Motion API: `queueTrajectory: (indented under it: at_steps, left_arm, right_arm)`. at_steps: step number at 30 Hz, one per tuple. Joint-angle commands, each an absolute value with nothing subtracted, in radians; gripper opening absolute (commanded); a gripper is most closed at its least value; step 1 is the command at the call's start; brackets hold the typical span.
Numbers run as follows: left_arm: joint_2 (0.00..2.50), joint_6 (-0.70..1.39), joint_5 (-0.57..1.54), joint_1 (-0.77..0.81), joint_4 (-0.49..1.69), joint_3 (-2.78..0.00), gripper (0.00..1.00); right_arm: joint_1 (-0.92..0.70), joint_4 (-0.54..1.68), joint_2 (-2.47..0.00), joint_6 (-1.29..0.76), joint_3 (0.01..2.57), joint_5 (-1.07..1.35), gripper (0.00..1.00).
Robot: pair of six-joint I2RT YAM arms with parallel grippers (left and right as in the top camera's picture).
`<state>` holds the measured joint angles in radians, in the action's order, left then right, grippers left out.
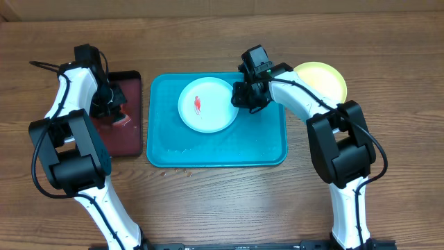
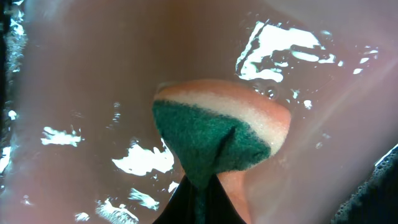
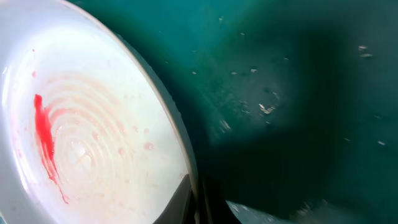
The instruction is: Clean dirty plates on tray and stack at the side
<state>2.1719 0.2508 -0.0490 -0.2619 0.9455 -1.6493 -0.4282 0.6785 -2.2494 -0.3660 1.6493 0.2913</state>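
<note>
A white plate (image 1: 205, 104) with a red smear lies at the back of the turquoise tray (image 1: 263, 149). My right gripper (image 1: 242, 96) is shut on its right rim. In the right wrist view the fingertips (image 3: 181, 202) pinch the edge of the white plate (image 3: 87, 130) over the tray floor (image 3: 286, 93). A yellow-green plate (image 1: 322, 79) rests on the table to the right of the tray, partly behind my right arm. My left gripper (image 1: 114, 109) is shut on a green and orange sponge (image 2: 217, 134) above the wet maroon tray (image 1: 128, 135).
The maroon tray (image 2: 81, 81) has a wet, shiny floor under the sponge. Water drops and small crumbs speckle the turquoise tray's front half. A few crumbs lie on the wooden table (image 1: 208, 201) just in front of the tray.
</note>
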Motion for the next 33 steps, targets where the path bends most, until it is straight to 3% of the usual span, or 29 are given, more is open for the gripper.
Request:
queueTrajectory:
  at_steps: [1, 9, 24, 33]
  left_arm:
    - [2.189, 0.236, -0.069, -0.281, 0.984, -1.702, 0.04]
    - [2.193, 0.236, -0.070, -0.281, 1.042, -1.782, 0.04]
    - [2.198, 0.240, -0.067, -0.281, 0.875, -1.571, 0.04]
    - [2.198, 0.231, 0.075, -0.281, 0.881, -1.580, 0.04]
  right_arm:
    - [-0.439, 0.676, -2.306, -0.379, 1.637, 0.308, 0.04]
    - [-0.457, 0.673, -2.306, -0.379, 1.636, 0.255, 0.04]
    - [-0.504, 0.667, -2.306, -0.379, 1.636, 0.199, 0.04]
    - [-0.504, 0.668, -2.306, -0.379, 1.636, 0.199, 0.04]
